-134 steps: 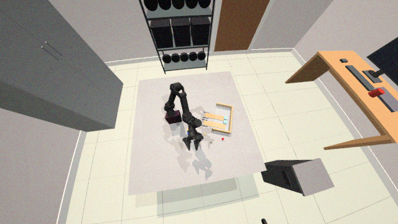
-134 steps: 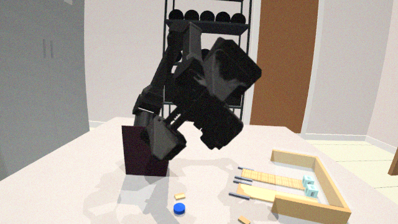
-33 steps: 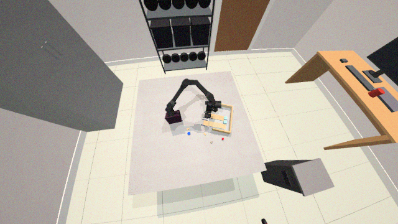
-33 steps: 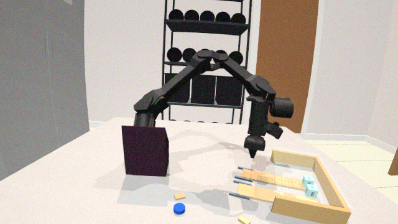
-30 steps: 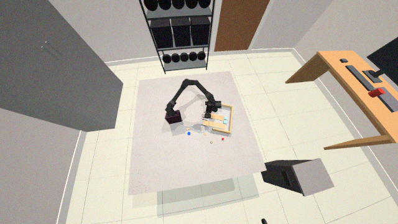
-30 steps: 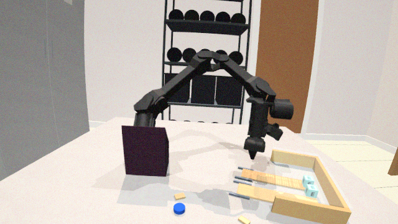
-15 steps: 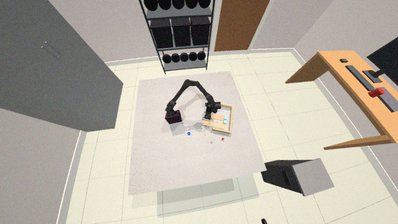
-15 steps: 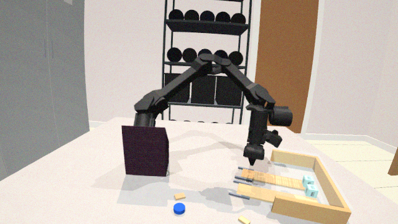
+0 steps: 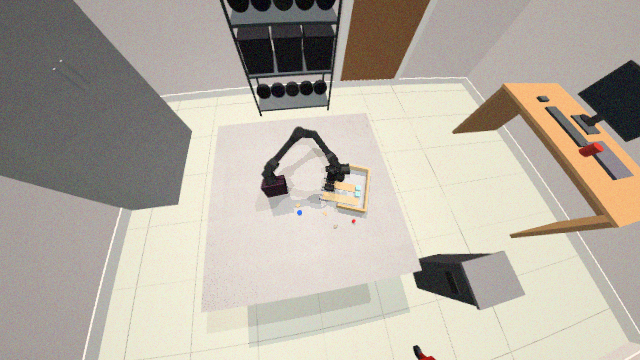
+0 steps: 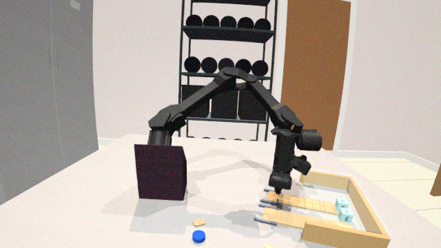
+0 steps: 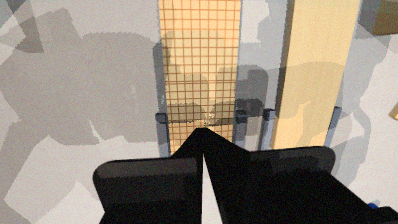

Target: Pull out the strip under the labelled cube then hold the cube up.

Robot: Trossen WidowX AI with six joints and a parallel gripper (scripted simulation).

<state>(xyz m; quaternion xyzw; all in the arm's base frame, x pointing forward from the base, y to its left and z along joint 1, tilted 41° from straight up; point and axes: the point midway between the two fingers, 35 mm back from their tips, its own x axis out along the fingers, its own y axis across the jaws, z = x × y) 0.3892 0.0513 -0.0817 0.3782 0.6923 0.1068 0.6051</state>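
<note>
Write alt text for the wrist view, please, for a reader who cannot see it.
Seen from above, the closed black gripper points down at the near end of a grid-patterned strip, its fingers pressed together and holding nothing. A plain tan strip lies parallel on the right, both on a pale table.

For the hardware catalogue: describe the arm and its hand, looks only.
The arm is matte black all over, built of chunky angular links with rounded joint housings. Its hand ends in two black wedge-shaped fingers tapering to a point. No cables, markings or labels show.
</note>
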